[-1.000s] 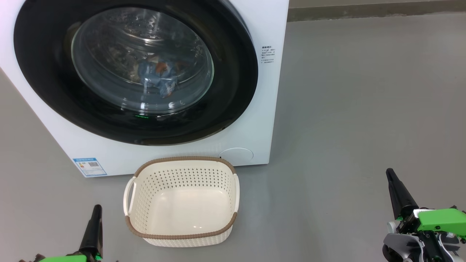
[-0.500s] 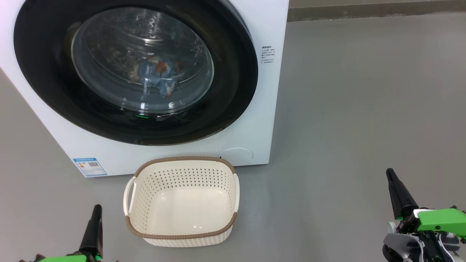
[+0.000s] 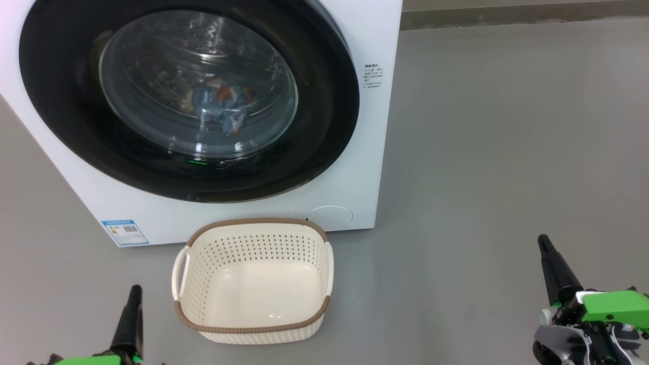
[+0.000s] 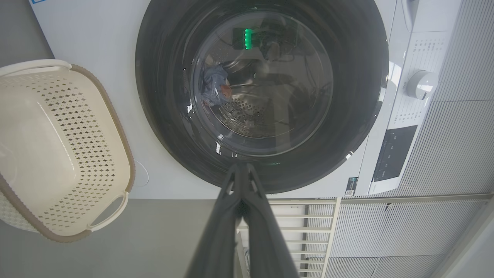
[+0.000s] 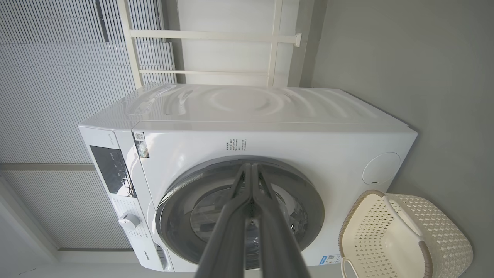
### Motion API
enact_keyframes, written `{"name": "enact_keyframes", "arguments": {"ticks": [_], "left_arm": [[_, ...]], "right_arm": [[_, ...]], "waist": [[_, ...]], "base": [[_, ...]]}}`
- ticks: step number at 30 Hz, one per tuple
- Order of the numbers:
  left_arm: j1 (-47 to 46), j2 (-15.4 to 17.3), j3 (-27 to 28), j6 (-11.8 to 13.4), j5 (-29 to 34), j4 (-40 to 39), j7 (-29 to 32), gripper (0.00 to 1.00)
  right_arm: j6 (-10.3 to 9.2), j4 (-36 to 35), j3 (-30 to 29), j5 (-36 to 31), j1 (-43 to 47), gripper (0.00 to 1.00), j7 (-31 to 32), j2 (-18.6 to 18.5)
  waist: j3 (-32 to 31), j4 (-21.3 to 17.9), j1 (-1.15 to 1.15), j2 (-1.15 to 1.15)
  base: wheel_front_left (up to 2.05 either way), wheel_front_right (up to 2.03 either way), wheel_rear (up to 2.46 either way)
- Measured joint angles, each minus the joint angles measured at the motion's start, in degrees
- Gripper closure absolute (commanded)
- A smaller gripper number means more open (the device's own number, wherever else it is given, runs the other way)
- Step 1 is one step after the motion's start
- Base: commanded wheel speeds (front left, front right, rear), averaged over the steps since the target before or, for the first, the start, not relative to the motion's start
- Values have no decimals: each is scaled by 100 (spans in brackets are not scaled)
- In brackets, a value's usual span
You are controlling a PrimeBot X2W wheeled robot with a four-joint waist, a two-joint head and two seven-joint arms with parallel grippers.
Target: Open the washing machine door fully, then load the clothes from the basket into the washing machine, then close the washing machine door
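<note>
The washing machine door (image 3: 167, 61) sits shut, flush against the front of the washing machine (image 3: 377, 152). It is straight ahead of the left pincer (image 3: 135, 290), and ahead and off to the left of the right pincer (image 3: 542, 239). Behind its bulging glass the clothes (image 3: 223, 109) lie in the steel drum: a crumpled blue bundle with orange patches, well beyond both pincers' tips. The basket (image 3: 253, 222) stands upright on the grey floor (image 3: 481, 152) just in front of the machine, between the two pincers and much nearer the left one, just to its right. Its cream bottom lies bare.

The left pincer's two dark fingers (image 4: 222, 231) are pressed together with nothing between them. In the left wrist view they point at the edge of the door's black rim, apart from it. The right pincer is likewise closed on nothing — in the right wrist view its fingers (image 5: 229, 231) meet at the tip and aim at the door's rim from well back. It is well apart from machine and basket alike.

Low on the machine's front, ahead of the left pincer, is a blue label sticker (image 3: 124, 232). A round white cover (image 3: 328, 215) shows just behind the basket. The left wrist view also takes in the control dial (image 4: 422, 84) and a dark panel (image 4: 393, 152) — beyond the pincer's tips, past the door.
</note>
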Motion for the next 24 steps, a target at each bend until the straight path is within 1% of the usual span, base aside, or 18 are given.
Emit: {"name": "enact_keyframes", "arguments": {"ticks": [24], "left_arm": [[0, 0, -1, 0, 0, 0, 0, 100]], "right_arm": [[-1, 0, -3, 0, 1, 100, 0, 1]], "waist": [[0, 0, 0, 0]], "base": [[0, 0, 0]]}}
